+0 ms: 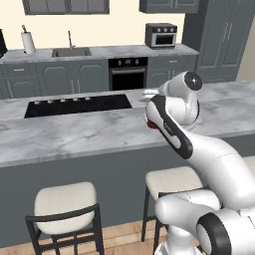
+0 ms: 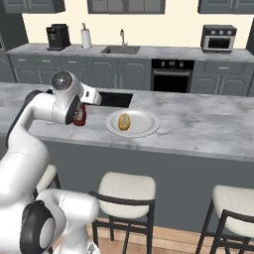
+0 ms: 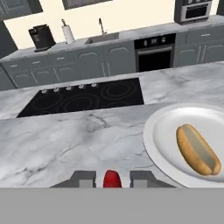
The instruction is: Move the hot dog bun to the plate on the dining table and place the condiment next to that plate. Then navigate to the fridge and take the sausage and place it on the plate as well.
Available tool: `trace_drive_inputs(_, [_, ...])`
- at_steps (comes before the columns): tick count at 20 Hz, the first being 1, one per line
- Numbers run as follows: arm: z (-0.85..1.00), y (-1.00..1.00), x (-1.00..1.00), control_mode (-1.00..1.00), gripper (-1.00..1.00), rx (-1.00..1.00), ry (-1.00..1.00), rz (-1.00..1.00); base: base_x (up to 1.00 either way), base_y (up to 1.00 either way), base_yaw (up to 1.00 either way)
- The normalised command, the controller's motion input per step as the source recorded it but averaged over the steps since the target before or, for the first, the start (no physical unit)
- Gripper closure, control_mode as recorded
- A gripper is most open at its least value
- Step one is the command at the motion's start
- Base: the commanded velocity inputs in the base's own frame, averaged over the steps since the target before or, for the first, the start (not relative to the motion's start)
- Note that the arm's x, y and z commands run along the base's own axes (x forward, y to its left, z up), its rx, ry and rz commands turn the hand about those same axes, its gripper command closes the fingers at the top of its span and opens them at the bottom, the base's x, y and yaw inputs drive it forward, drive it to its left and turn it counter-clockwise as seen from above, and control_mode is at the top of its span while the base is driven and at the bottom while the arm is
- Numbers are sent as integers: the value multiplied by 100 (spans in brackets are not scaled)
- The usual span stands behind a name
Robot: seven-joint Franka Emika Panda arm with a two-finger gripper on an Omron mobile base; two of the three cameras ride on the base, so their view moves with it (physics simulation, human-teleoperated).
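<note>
Gripping the condiment (image 3: 112,179), the gripper (image 3: 112,180) has its jaws closed on the red bottle, low over the dining table (image 2: 198,124); whether the bottle's base touches the marble is hard to tell. Just beside it lies the plate (image 3: 162,135) with the hot dog bun (image 3: 197,149) resting on it. Farther along the table sits the black cooktop (image 3: 83,97). Beyond stands the sink counter (image 3: 105,39).

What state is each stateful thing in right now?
Golden-yellow hot dog bun: lying on the plate.
Round pale plate: on the marble dining table, holding the bun.
Red ketchup bottle: upright, beside the plate, gripped.
Gripper: jaws shut on the bottle.
</note>
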Motion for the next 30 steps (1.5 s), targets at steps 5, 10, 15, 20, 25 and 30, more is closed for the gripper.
trace_drive_inputs(5, [-31, 2, 20, -100, 100, -11, -17, 0, 0, 0, 0])
trace_drive_inputs(10, [-21, 18, 23, -100, 100, -4, -10, 0, 0, 0, 0])
trace_drive_inputs(15, [-17, 1, 11, -100, 100, -3, -15, 0, 0, 0, 0])
trace_drive_inputs(20, [-13, 0, 22, -100, 100, -3, -12, 0, 0, 0, 0])
trace_drive_inputs(25, [-5, 0, 23, -100, 100, 0, -2, 0, 0, 0, 0])
trace_drive_inputs(30, [-4, 0, 21, -100, 100, 0, 0, 0, 0, 0, 0])
